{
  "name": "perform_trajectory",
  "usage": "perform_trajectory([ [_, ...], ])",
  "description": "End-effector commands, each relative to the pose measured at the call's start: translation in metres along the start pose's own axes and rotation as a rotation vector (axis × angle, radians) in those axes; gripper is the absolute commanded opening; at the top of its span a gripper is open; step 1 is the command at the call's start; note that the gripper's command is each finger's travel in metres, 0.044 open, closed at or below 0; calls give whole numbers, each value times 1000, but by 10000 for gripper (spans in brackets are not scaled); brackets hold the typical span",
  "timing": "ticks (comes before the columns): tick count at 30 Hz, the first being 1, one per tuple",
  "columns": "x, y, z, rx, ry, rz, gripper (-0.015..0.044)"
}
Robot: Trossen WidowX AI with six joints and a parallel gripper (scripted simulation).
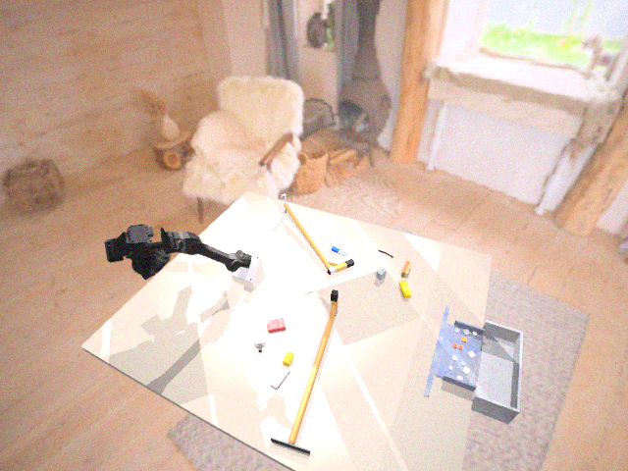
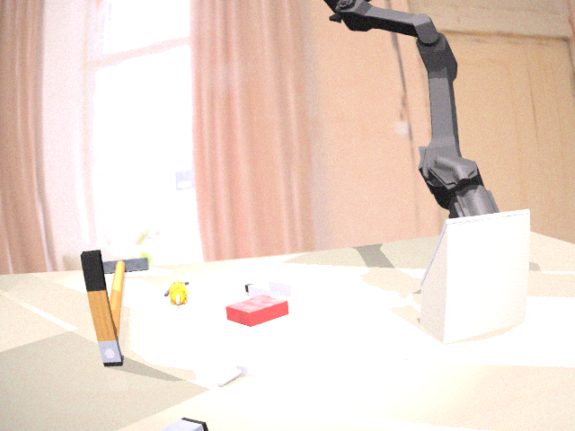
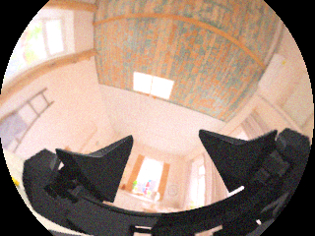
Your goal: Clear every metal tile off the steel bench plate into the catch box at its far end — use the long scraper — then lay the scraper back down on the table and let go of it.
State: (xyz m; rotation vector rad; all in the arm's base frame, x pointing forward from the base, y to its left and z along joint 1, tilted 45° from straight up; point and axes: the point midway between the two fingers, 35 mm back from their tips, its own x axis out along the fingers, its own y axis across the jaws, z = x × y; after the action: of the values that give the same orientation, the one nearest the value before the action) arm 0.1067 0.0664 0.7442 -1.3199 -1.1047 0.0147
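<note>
Seen from above, with twelve at the top of the top view, the gripper (image 1: 135, 248) (image 2: 343, 4) (image 3: 165, 136) is raised, its fingers spread wide with nothing between them. The long scraper (image 1: 317, 359) (image 2: 117, 296) lies on the table toward four o'clock, well apart from the fingers and lower down. Its raised grip (image 1: 334, 299) (image 2: 100, 312) is the nearer end; the handle runs toward seven o'clock to the wide, dark blade (image 1: 289, 445) (image 2: 134, 265).

The scraper looks stiff and fairly light, but its length should make it front-heavy, the blade wanting to dip or swing. The sensible hold is the short grip, pinched squarely across its sides; the smooth wooden part could twist under a loose pinch, so the bite should be firm. Nothing about it seems fragile.

Farther out, near four o'clock from the gripper, small tiles (image 1: 471, 353) lie on the steel bench plate (image 1: 444, 362), with the catch box (image 1: 492, 409) adjoining the plate's three o'clock side. Fetching the scraper appears to be the next step; clearing remains undone.
</note>
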Motion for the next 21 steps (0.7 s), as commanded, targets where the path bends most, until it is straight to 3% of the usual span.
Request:
perform_trajectory([
  [1,3,-1,0,-2,2,-4,440],
  [21,11,6,4,-9,0,46,440],
])
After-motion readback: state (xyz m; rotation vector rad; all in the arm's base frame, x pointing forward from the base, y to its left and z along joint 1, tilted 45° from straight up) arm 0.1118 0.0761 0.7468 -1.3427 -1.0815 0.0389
